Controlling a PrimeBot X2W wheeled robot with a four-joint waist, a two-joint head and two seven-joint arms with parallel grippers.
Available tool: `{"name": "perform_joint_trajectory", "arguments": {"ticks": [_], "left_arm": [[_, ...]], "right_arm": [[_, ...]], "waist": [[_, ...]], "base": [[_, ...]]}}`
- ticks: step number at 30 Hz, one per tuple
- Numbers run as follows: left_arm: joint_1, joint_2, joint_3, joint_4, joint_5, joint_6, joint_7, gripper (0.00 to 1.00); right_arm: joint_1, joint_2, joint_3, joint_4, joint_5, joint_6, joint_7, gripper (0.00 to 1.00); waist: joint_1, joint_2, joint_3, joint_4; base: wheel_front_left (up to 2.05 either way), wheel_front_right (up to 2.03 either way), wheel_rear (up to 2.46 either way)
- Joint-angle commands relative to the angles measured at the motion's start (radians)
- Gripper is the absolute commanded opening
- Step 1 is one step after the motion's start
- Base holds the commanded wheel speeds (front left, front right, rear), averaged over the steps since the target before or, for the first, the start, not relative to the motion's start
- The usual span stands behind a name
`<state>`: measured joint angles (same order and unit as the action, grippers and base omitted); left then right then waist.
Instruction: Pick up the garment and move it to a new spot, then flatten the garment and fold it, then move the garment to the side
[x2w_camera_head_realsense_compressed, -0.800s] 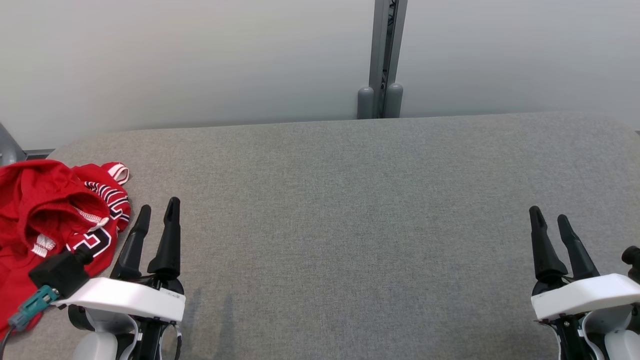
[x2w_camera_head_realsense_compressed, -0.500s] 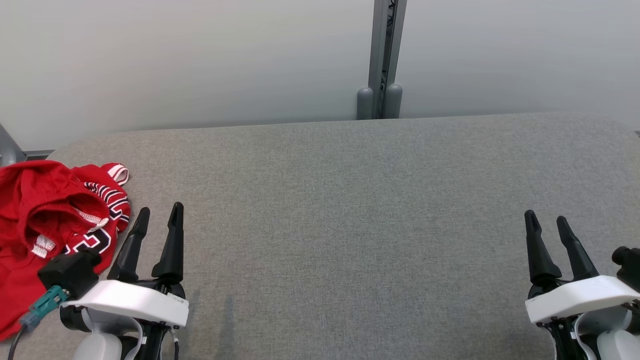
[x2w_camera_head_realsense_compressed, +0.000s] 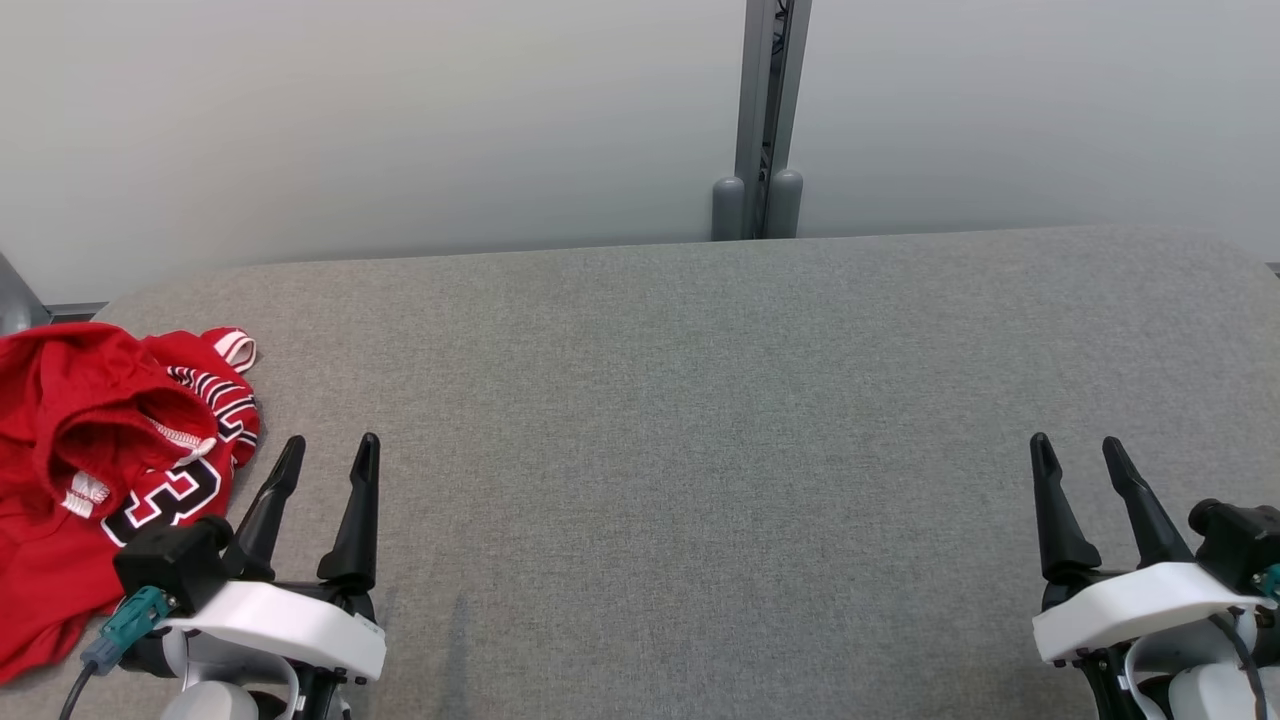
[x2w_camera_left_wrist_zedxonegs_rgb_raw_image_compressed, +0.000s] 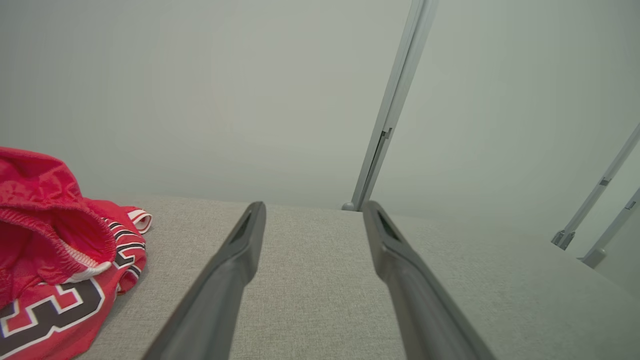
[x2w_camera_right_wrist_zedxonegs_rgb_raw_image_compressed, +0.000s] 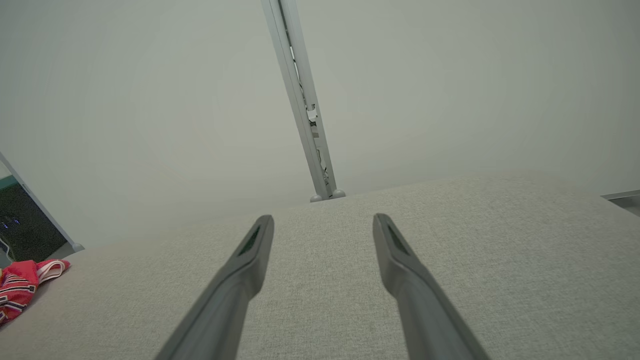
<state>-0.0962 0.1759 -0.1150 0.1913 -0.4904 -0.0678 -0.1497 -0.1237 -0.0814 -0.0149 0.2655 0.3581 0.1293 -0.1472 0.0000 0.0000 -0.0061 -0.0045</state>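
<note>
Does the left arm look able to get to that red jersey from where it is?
Probably yes: the red jersey lies crumpled just left of the open, empty left end effector, with only bare grey surface between them.

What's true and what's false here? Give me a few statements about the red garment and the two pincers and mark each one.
1. The red garment lies crumpled at the left end of the table. True.
2. The left pincer is clamped on the garment. False: it is open and empty, beside the garment.
3. The right pincer is open over bare table. True.
4. The garment lies nearer the right pincer. False: it is next to the left one.
</note>
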Motion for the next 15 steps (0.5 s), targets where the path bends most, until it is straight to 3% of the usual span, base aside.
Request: {"name": "perform_joint_trajectory", "arguments": {"ticks": [1, 15], "left_arm": [[-0.007, 0.01, 0.0, -0.003, 0.026, 0.007, -0.01, 1.0], [-0.006, 0.005, 0.004, 0.07, 0.13, 0.007, -0.043, 1.0]], "right_arm": [[-0.018, -0.005, 0.002, -0.004, -0.033, 0.002, -0.013, 1.0], [-0.017, -0.002, 0.006, 0.03, -0.171, 0.002, -0.046, 1.0]], "waist": [[0.0, 0.0, 0.0, -0.001], [0.0, 0.0, -0.002, -0.003]], "base": [[0.0, 0.0, 0.0], [0.0, 0.0, 0.0]]}}
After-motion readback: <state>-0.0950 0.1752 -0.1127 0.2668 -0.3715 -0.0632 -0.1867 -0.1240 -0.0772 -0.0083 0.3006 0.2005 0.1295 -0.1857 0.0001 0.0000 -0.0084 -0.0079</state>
